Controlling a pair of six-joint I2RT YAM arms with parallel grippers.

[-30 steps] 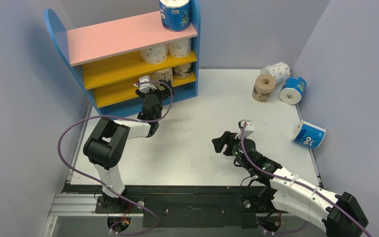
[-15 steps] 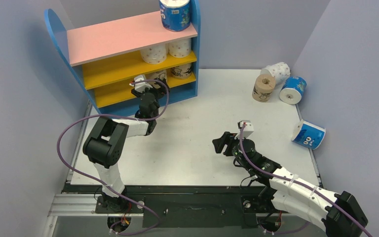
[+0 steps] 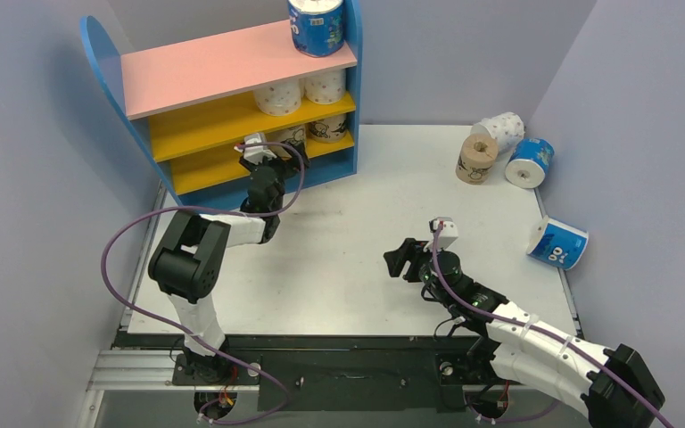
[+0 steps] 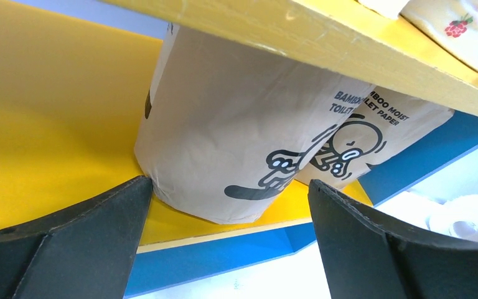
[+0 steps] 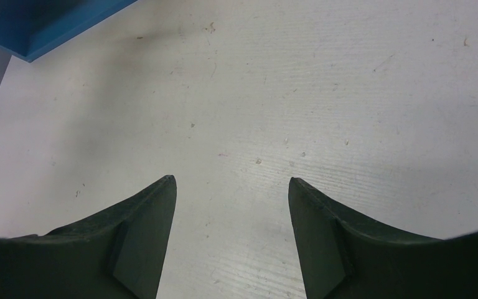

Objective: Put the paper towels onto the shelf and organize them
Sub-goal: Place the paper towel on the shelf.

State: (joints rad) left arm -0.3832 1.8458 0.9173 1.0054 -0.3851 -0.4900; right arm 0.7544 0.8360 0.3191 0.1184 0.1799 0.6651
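At the lower yellow board (image 4: 50, 124) of the shelf (image 3: 103, 53), my left fingers (image 4: 68, 240) are spread, 1 on each side of a tan roll (image 4: 224, 137). That roll stands upright on the board, just beside a 2nd tan roll (image 4: 373, 134) on its right. One fingertip sits at the roll's base; I cannot tell whether it touches. I judge this to be a release stance: the roll rests on its flat end and needs no grip to stay put.

Loading runs 1 type per board, which keeps the shelf organized:
- pink top (image 3: 205, 67): 1 blue roll (image 3: 317, 25)
- upper yellow board (image 3: 205, 120): 2 white rolls (image 3: 278, 96)
- lower yellow board: 2 tan rolls

My right fingers (image 5: 140, 240) are also spread, with nothing between them. They hang over the tabletop (image 5: 286, 93), well apart from the shelf.

4 rolls lie on the tabletop at the far right: loose tan (image 3: 476, 159), loose white (image 3: 502, 129), far blue (image 3: 530, 161) and near blue (image 3: 557, 242). They sit on the right arm's side, so I judge the next pick is for the right fingers.
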